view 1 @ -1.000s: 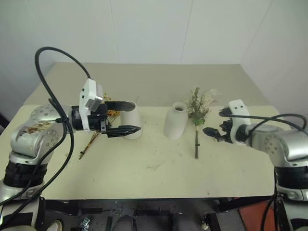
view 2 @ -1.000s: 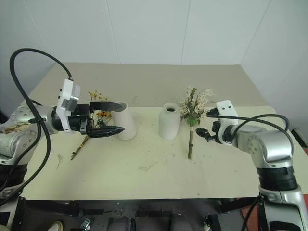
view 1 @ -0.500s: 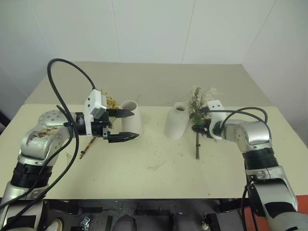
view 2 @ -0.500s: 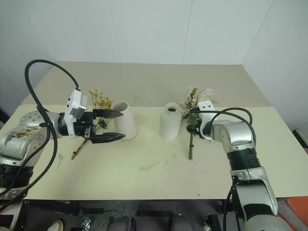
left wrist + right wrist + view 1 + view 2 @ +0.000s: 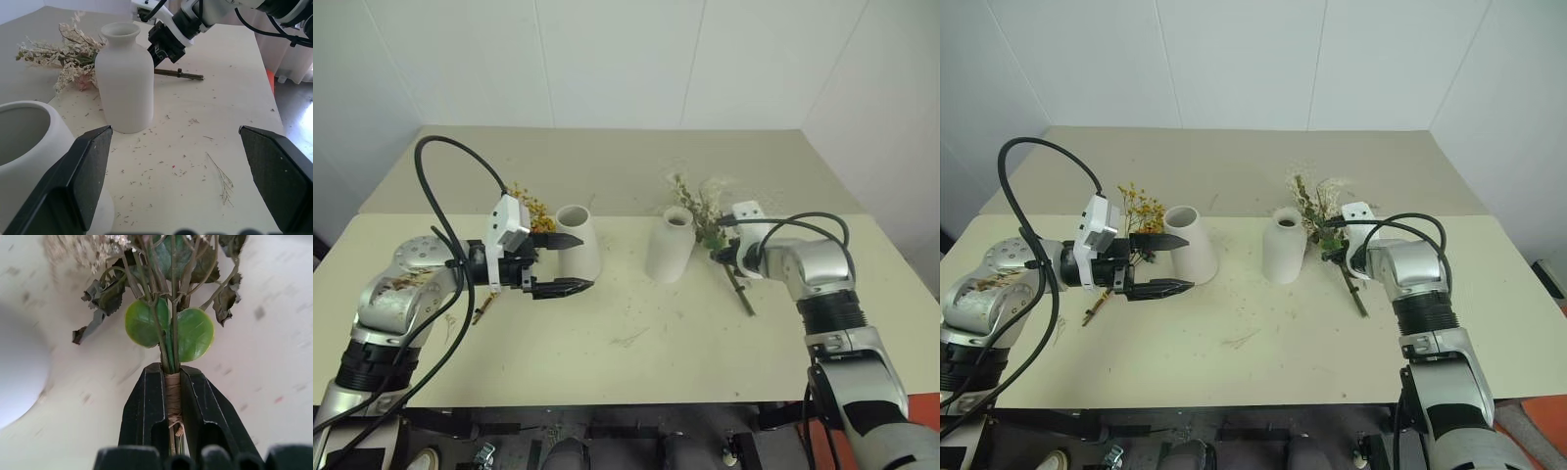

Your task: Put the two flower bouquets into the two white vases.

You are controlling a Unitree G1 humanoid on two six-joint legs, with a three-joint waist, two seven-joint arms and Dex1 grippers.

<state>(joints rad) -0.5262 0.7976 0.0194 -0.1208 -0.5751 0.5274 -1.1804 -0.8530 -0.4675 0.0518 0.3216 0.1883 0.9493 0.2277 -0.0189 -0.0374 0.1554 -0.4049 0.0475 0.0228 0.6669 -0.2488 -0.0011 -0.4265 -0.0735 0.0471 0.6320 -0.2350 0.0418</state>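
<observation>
Risk notes: left end effector [image 5: 570,264] spread beside cone vase [image 5: 578,243], yellow bouquet [image 5: 521,217] lying behind it on counter [image 5: 636,333]. Right end effector [image 5: 172,396] pinches white bouquet [image 5: 700,211] stems beside narrow vase [image 5: 670,245]; long stems could snag that neck or tip it.

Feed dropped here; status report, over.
Right gripper shut on cream-white bouquet stems. Left gripper open, beside cone vase. Narrow-neck vase unobstructed.
</observation>
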